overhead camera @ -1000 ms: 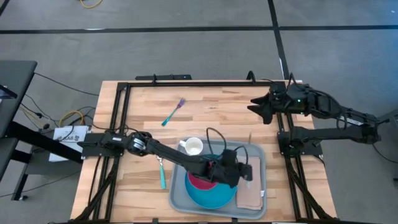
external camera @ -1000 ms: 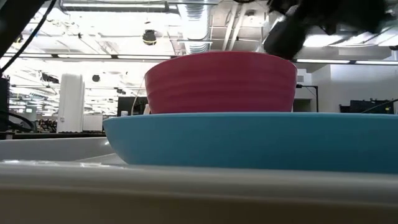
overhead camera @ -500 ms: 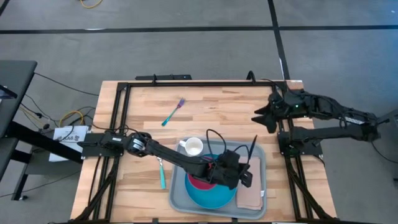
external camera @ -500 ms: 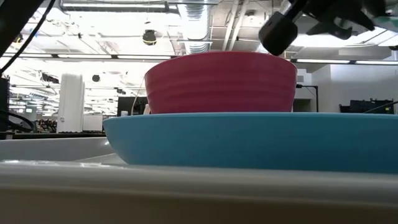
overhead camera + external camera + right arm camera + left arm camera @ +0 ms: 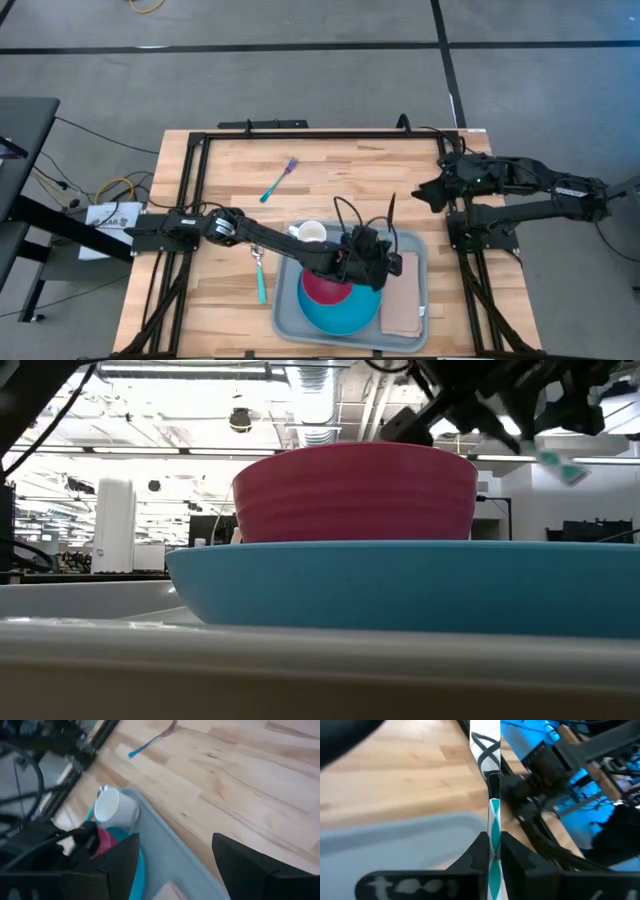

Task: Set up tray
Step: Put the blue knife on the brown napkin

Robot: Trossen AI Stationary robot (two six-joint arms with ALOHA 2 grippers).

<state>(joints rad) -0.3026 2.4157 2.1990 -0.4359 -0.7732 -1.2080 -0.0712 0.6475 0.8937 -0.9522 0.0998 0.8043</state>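
Observation:
The light-grey tray (image 5: 284, 322) lies at the table's near middle. It carries a blue plate (image 5: 340, 315) with a red bowl (image 5: 325, 288) on it, a white mug (image 5: 312, 235) and a brown napkin (image 5: 402, 303). My left gripper (image 5: 378, 250) hovers over the tray's far right part, shut on a slim piece of cutlery (image 5: 494, 820) with a teal-and-white handle. My right gripper (image 5: 425, 192) hangs open near the table's right edge, with nothing between its fingers (image 5: 120, 865). My left gripper pinches the cutlery's teal-and-white handle (image 5: 494, 837) between its two fingertips (image 5: 476, 851). The piece runs along the fingers, and its pale end (image 5: 485, 745) sticks out past them toward the table's far edge. It is lifted clear above the tray (image 5: 395, 835).
A teal utensil (image 5: 262, 285) lies on the wood left of the tray. A teal-and-purple fork (image 5: 280, 180) lies toward the far left. Bare wood stretches between the tray and the far edge. The black frame (image 5: 300, 133) borders the table.
My left gripper has moved a little toward the table's far edge and left over the tray, and has rolled. The cutlery's free end has swung with it and now points at the far edge. My right gripper has tipped and drawn down toward the table's right edge, still open.

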